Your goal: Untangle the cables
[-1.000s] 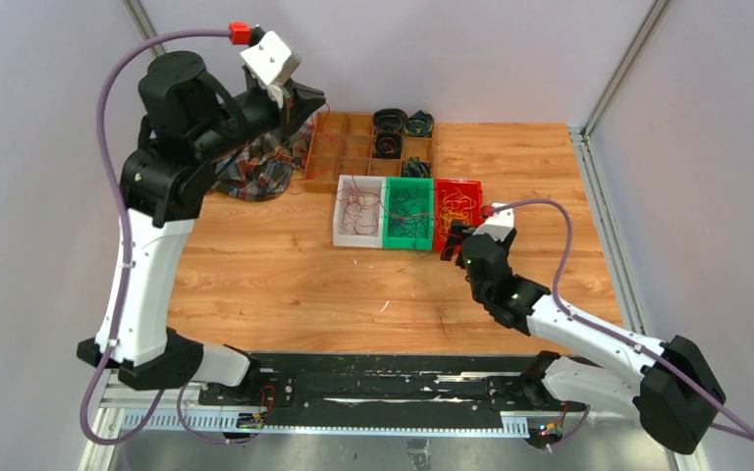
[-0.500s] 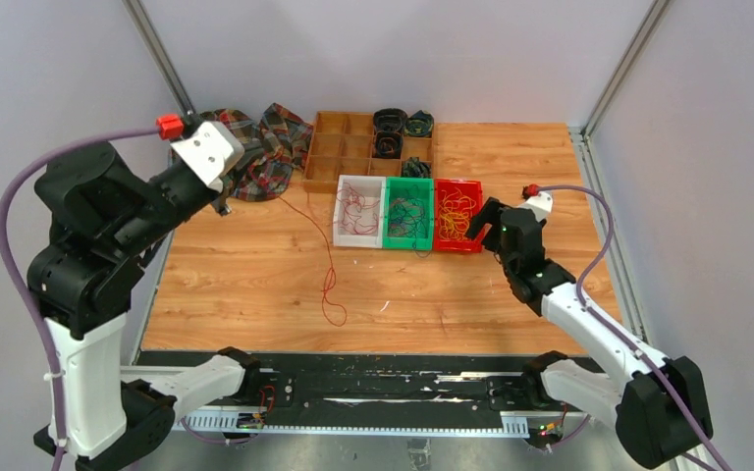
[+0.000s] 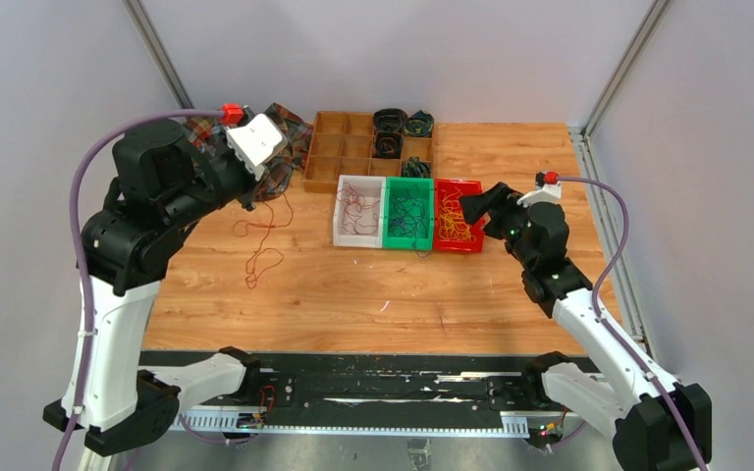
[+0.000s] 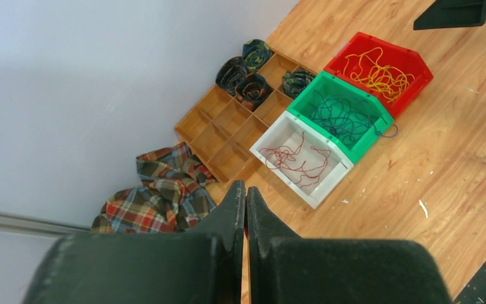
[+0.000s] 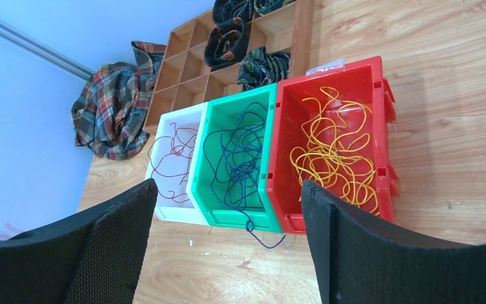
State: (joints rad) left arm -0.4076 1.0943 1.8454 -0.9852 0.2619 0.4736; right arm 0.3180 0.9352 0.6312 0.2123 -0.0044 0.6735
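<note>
My left gripper [image 3: 250, 199] is raised over the table's left side, shut on a red cable [image 3: 258, 245] that hangs down and trails in loops on the wood. In the left wrist view the jaws [image 4: 245, 187] are pressed together with a speck of red between them. More red cables lie in a white bin [image 3: 340, 228], dark blue ones in a green bin [image 3: 389, 235], yellow ones in a red bin [image 3: 475, 211]. One blue cable [image 5: 262, 237] hangs over the green bin's front. My right gripper [image 3: 473, 204] is open and empty, beside the red bin [image 5: 228, 183].
A wooden compartment tray [image 3: 339, 157] with dark rolled items stands behind the bins. A plaid cloth [image 3: 277, 175] lies at the back left, just behind my left gripper. Metal frame posts stand at the back corners.
My left arm has swung, dragging the red cable from the table's middle toward the left. My right gripper has moved up and right, to the red bin.
</note>
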